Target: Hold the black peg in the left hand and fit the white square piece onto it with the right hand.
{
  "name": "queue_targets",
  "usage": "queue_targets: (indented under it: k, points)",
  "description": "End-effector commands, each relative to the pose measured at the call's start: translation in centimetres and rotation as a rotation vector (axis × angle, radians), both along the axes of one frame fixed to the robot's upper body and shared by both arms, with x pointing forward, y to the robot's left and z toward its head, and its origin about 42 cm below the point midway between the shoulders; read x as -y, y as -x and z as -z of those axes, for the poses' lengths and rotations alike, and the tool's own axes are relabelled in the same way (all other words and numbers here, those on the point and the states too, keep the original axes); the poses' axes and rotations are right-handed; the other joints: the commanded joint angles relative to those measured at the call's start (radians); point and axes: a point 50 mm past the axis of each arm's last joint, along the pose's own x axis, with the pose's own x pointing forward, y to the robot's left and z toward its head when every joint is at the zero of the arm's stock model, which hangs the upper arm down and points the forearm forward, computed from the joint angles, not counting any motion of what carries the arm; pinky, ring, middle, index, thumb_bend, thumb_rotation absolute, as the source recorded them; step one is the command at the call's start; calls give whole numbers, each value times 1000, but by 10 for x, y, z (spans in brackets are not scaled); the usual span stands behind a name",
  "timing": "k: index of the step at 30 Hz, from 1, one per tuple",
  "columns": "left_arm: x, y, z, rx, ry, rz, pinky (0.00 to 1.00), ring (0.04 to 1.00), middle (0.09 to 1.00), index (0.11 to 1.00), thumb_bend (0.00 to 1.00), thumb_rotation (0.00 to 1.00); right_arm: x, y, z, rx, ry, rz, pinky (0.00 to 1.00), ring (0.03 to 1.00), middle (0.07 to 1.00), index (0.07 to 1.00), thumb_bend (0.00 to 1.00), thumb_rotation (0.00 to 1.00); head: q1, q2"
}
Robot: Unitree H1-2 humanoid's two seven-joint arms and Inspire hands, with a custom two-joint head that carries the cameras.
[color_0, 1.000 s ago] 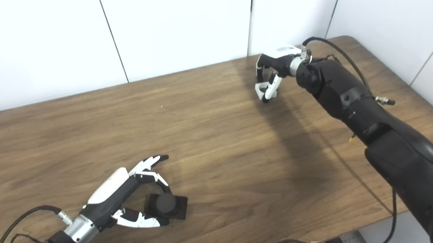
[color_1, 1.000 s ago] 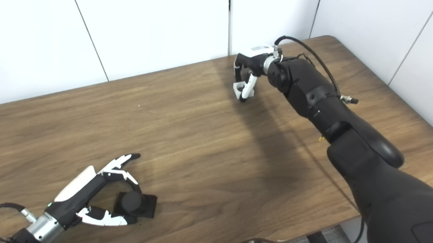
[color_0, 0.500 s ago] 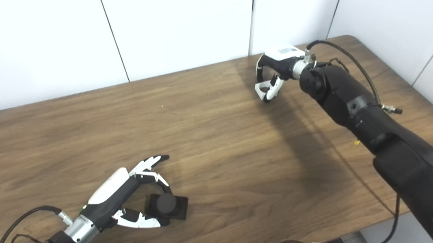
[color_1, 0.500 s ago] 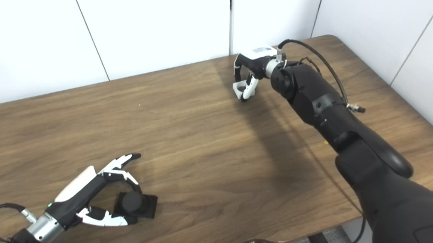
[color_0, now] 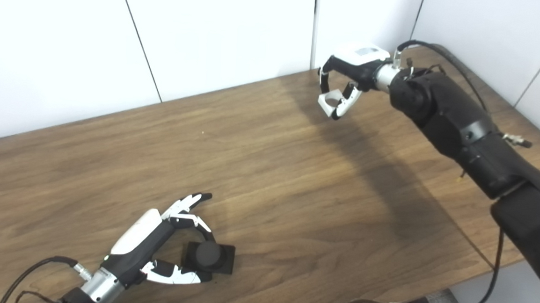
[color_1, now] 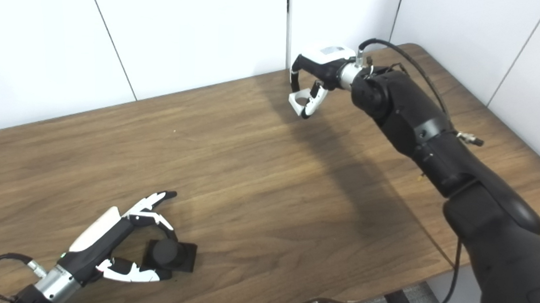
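Over at the far side of the wooden table, the right hand pinches the white square piece, lifted off the wood. Near me, the left hand curls around the black peg on its square base; whether it truly grips, I cannot tell. Both views agree.

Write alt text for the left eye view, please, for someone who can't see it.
A robot's right hand holds a white square piece above the far end of a wooden table. Near the front edge, its left hand cups a black peg resting on the tabletop.
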Motion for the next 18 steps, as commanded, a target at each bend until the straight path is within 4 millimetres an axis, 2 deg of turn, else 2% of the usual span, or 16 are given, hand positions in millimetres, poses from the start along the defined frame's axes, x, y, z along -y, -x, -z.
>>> queue_targets:
  k: [1,6,11,18]
  points:
    - [-4,-3,5,-6,-63,-1,1000,1000,978,489,521,69,-1,3,-42,106,-3,-74,834,866,803,485,514,142,1,2]
    - [-2,-5,5,-6,-65,4,1000,1000,979,489,521,68,-16,18,-51,125,-15,-164,795,860,811,484,513,144,8,4]
    - [3,-5,5,-2,-68,6,1000,1000,981,490,521,71,-29,33,-57,140,-49,-244,763,844,800,483,515,142,51,21]
    - [11,-5,4,-11,-80,3,1000,1000,995,490,520,75,-45,57,-64,151,-118,-387,725,836,793,482,515,141,170,55]
